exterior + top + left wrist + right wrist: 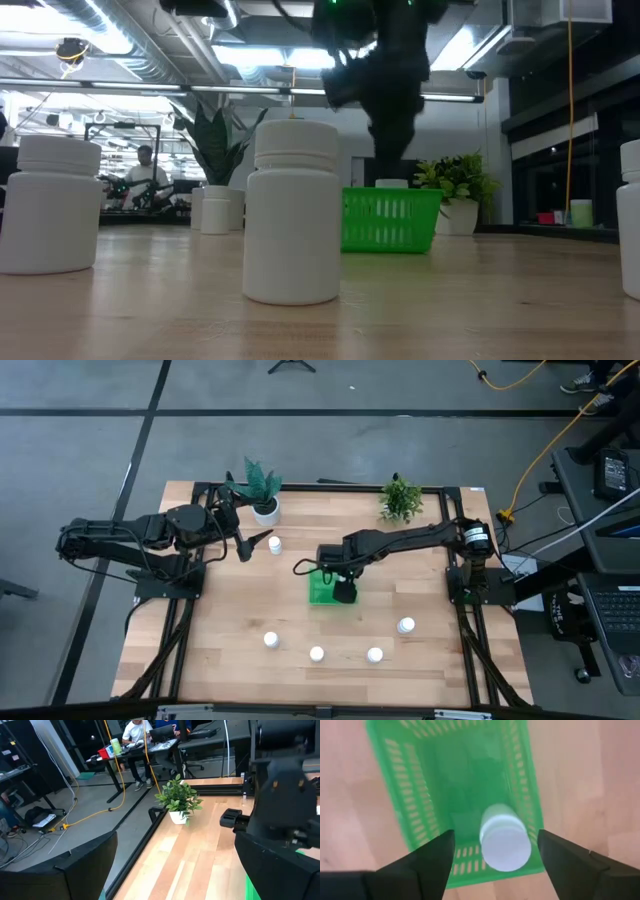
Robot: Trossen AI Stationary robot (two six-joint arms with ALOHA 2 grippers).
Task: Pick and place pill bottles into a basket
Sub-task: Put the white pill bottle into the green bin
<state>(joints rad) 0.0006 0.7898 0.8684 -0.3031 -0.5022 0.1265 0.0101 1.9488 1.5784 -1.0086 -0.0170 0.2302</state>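
- Right gripper (pixel 492 857): poised directly over the basket, fingers (pixel 432 862) spread wide and holding nothing; in the high view it sits at mid-table (pixel 344 592).
- Bottle in basket (pixel 504 842): straight below the spread fingers, cap upward, apparently leaning toward one end wall; no finger touches it, so it reads as let go.
- Basket (pixel 395 795): green slotted tray under the right gripper, mostly bare floor beyond the one bottle; the low view shows its wall (pixel 390 222) with a white cap peeping above the rim.
- Loose bottles, farther from the right gripper toward the table's front edge: four in a shallow arc (pixel 270 641), (pixel 316 654), (pixel 375 655), (pixel 405 626), all upright and well apart.
- Sixth bottle (pixel 275 545): beyond the basket, just beside the left gripper (pixel 258 543).
- Left gripper: waits near the white-potted plant (pixel 262 488); fully open.
- Second plant (pixel 400 498): at the far edge, well clear.
- Hazard: a careless lift could catch the leaning bottle or the basket wall on a fingertip, tipping the bottle out or dragging the light tray.
- Hazard: the next bottle dropped onto this one could bounce over the low wall.
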